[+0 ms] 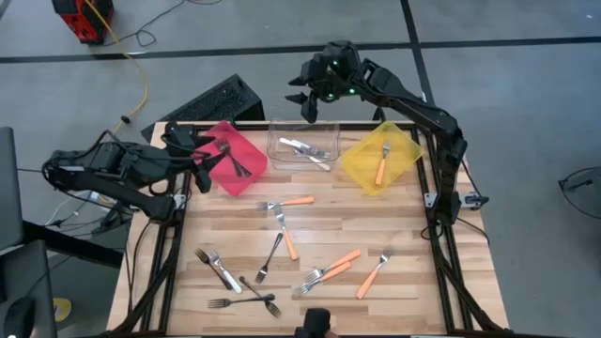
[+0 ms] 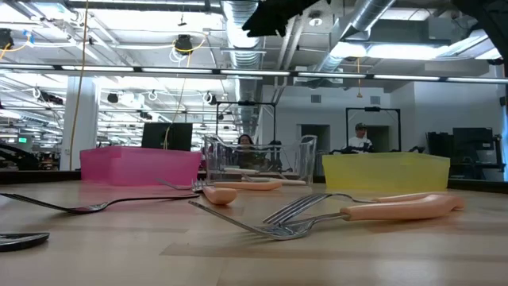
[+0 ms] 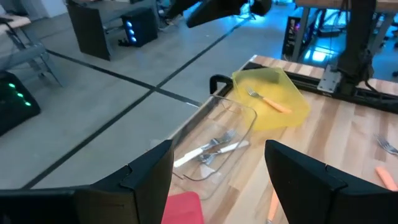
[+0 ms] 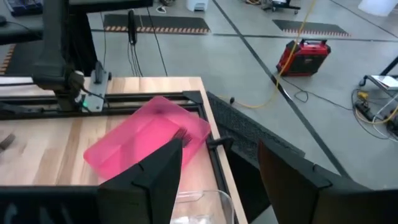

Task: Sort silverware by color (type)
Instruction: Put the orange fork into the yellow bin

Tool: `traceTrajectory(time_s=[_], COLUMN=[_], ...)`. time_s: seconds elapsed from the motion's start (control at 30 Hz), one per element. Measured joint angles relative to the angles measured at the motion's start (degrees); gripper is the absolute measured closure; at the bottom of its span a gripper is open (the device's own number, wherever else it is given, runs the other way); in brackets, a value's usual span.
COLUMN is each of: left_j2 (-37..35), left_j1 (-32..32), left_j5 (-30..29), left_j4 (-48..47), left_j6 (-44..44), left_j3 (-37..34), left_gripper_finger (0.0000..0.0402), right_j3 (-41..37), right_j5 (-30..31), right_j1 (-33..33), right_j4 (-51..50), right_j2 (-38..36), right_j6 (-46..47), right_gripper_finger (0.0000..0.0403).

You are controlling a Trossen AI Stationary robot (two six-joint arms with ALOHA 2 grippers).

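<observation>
**Forks: some binned, most loose on desk, both hands empty**

Forks partly sorted. Landmark = clear bin [image 1: 302, 145], middle of the desk's [image 1: 404, 282] far edge.

- Clear bin: silver forks [image 1: 305, 149] inside, at least two, exact count unclear.
- Pink bin [image 1: 232, 158], just left of the clear bin: dark forks [image 1: 235, 161] inside.
- Yellow bin [image 1: 381, 156], just right of the clear bin: one orange-handled fork [image 1: 383, 161] inside.
- Loose forks, all nearer the front edge than the clear bin: two orange-handled ones [image 1: 286, 203] just in front of it, a dark fork [image 1: 269, 260] apart from them, nearer the front; three more orange-handled [image 1: 331, 269] front-right; one dark and one silver front-left; two dark ones [image 1: 246, 299] at the front edge.

Left hand [image 1: 195, 161]: over the desk's left edge, just left of the pink bin, fingers spread, nothing between them.
Right hand [image 1: 310, 101]: beyond the far edge, behind the clear bin, raised, fingers spread, nothing held.
</observation>
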Motion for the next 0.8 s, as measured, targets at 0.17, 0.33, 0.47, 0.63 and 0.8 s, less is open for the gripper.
traceTrajectory(time_s=[0.17, 0.33, 0.47, 0.63, 0.8], left_j2=[-0.4, 0.5, 2.9, 8.8, 16.1], left_j1=[0.0, 1.3, 4.5, 8.5, 9.4], left_j5=[-2.1, 3.5, 15.3, 30.6, 43.8], left_j4=[3.3, 22.4, 37.6, 34.0, 24.1], left_j6=[3.4, 17.4, 29.3, 37.7, 40.9], left_j3=[0.0, 0.0, 0.1, 5.2, 12.4], left_gripper_finger=[0.0163, 0.0163, 0.0163, 0.0163, 0.0163], right_j3=[1.9, 9.4, 7.9, 8.1, 8.1], right_j5=[-0.3, -4.1, -3.5, 2.6, 7.0], right_j1=[1.8, 6.2, 11.6, 20.5, 28.5], right_j4=[-0.6, -2.1, -1.9, -5.0, -10.8], right_j2=[0.1, 0.1, -4.5, -9.4, -10.6], right_j6=[-0.3, -5.3, -14.2, -23.1, -25.3], right_gripper_finger=[0.0168, 0.0168, 0.0168, 0.0168, 0.0177])
